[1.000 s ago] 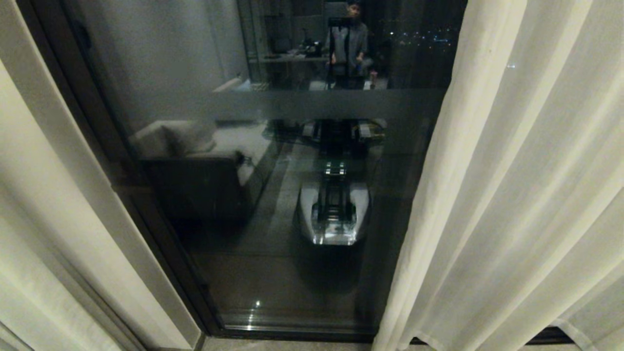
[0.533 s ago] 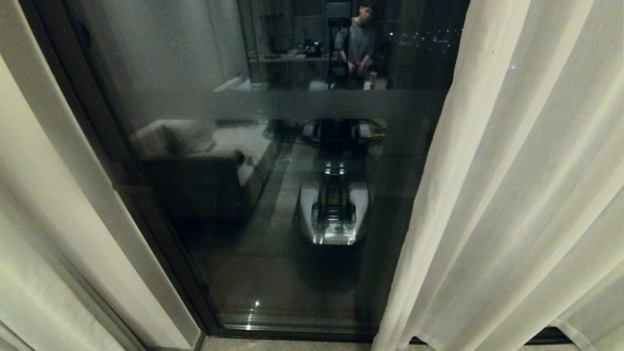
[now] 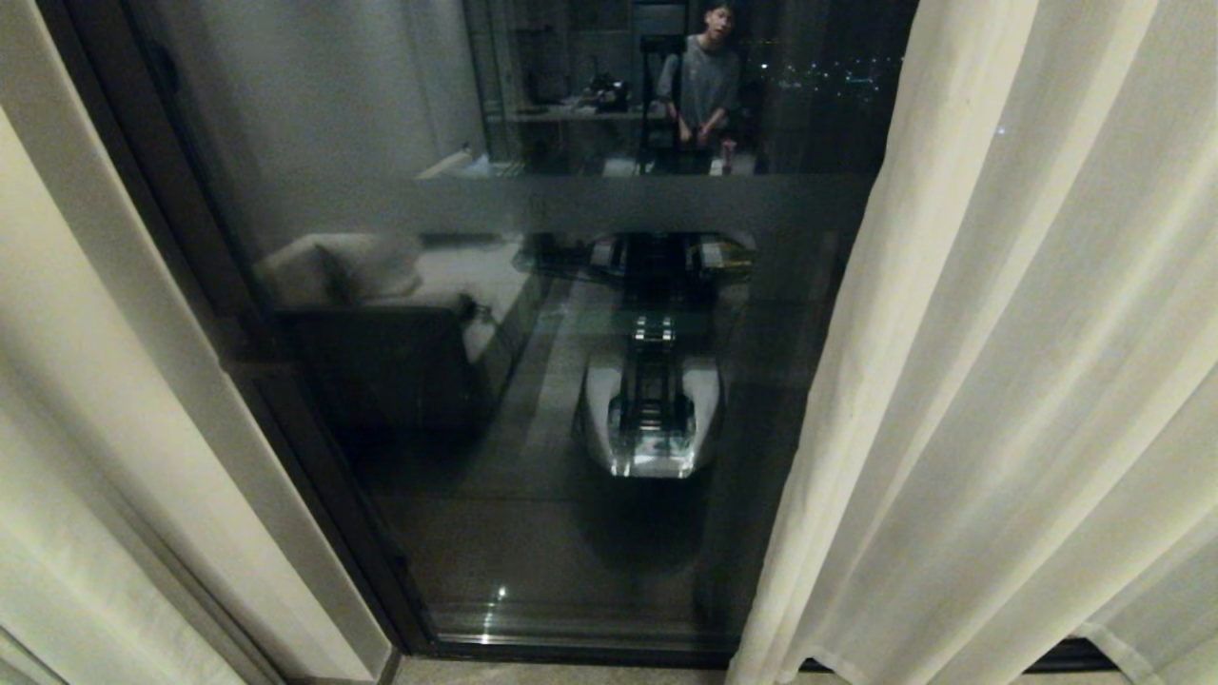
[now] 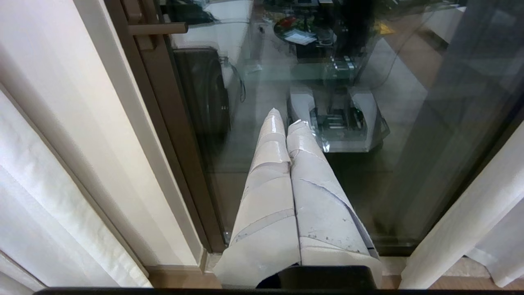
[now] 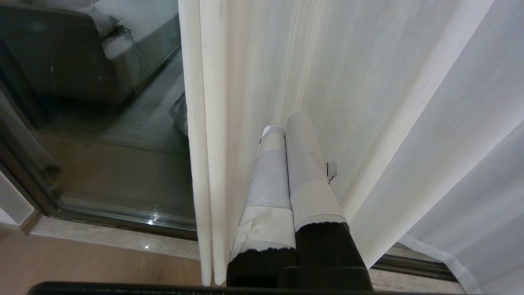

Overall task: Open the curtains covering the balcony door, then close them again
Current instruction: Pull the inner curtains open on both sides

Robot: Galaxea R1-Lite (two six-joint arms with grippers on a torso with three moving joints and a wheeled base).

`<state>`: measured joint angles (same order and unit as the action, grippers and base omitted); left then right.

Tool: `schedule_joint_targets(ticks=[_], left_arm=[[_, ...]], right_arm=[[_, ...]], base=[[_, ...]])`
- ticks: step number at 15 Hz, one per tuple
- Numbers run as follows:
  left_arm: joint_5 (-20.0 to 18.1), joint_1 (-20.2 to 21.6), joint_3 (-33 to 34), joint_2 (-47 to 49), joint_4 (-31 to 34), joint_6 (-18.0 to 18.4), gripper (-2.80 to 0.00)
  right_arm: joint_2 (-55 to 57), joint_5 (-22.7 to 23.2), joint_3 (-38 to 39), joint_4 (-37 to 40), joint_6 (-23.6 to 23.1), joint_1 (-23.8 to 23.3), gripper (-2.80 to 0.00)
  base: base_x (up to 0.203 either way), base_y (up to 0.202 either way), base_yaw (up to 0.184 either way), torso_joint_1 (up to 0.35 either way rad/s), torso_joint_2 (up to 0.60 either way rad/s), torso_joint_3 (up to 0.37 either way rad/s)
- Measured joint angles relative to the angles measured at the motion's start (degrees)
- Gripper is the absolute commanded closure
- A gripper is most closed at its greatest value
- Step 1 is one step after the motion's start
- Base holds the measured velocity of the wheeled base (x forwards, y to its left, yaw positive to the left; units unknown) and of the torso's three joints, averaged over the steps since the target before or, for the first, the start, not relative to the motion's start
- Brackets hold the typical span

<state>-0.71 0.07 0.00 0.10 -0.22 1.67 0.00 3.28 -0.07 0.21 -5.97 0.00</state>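
Note:
The balcony door (image 3: 533,533) fills the middle of the head view, its dark glass bare, with a frosted band (image 3: 618,205) across it. Cream-white curtains (image 3: 999,381) hang in long pleats over its right part. Another panel (image 3: 57,533) hangs at the far left, beside the brown door frame (image 3: 219,314). Neither arm shows in the head view. My left gripper (image 4: 286,116) is shut and empty, pointing at the door glass (image 4: 409,164) near the frame (image 4: 172,135). My right gripper (image 5: 286,123) is shut and empty, just in front of the curtains (image 5: 368,82), close to their inner edge.
The glass mirrors my own base (image 3: 652,419), a sofa (image 3: 381,323) and a person (image 3: 704,86) standing behind me. A pale stone sill (image 5: 102,237) runs along the foot of the door. A white wall strip (image 4: 102,123) stands between the frame and the left curtain.
The person's reflection in the glass has shifted slightly to the right. The curtains, the door and both grippers have not moved.

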Motion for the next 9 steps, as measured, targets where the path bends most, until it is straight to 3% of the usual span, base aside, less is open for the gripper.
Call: schedule_joint_targets(ticks=[4,7,8,9], left_arm=[[0.0,0.0,0.0,0.0,0.01,0.0,0.0],[0.02,0.0,0.0,-0.02,0.01,0.0,0.0],[0.02,0.0,0.0,-0.02,0.01,-0.01,0.0],[0.02,0.0,0.0,-0.02,0.01,0.0,0.0]], right_arm=[[2.2,0.13,-0.01,-1.26,-4.31,0.0,0.0],[10.59,3.57,-0.89,-8.48,-4.72,1.98,0.0],[14.61,4.89,-2.17,-12.15,-4.81,3.94,-0.93],[18.74,5.7,-3.55,-15.38,-4.83,6.2,-2.8]], base=[[0.0,0.0,0.0,0.0,0.0,0.0],[0.0,0.0,0.0,0.0,0.0,0.0],[0.0,0.0,0.0,0.0,0.0,0.0],[0.0,0.0,0.0,0.0,0.0,0.0]])
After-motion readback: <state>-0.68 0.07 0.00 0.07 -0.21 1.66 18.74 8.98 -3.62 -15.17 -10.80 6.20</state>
